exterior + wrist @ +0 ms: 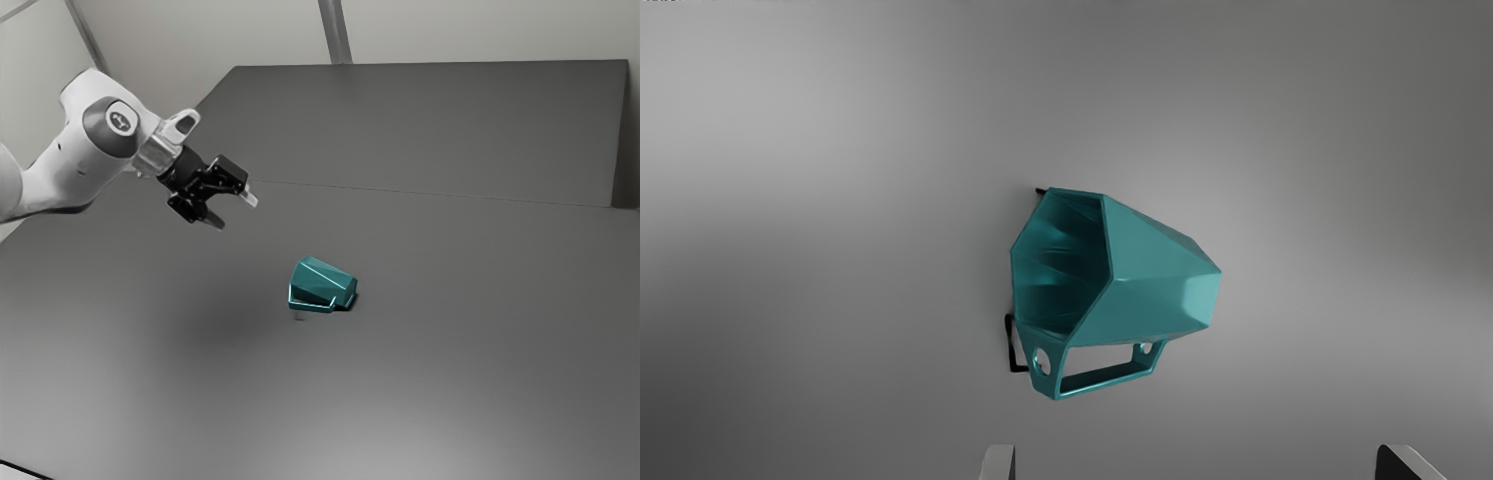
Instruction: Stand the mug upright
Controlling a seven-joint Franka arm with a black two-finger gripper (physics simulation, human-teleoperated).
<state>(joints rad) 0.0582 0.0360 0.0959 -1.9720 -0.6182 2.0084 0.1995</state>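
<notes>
My gripper [234,211] hangs above the table at the exterior view's upper left, its two fingertips spread wide with nothing between them. A teal faceted mug [325,282] lies on its side on the table, lower and toward the exterior view's right from the gripper, apart from it. In the wrist view the mug [1160,273] shows its dark open mouth and its angular handle [1106,383], which is on the side facing my gripper [1196,463]. The fingers stand open there, clear of the mug.
A wide grey table [450,380] extends around the mug, with a thin seam across its far part. Pale walls with a grey vertical strip [335,30] rise behind it.
</notes>
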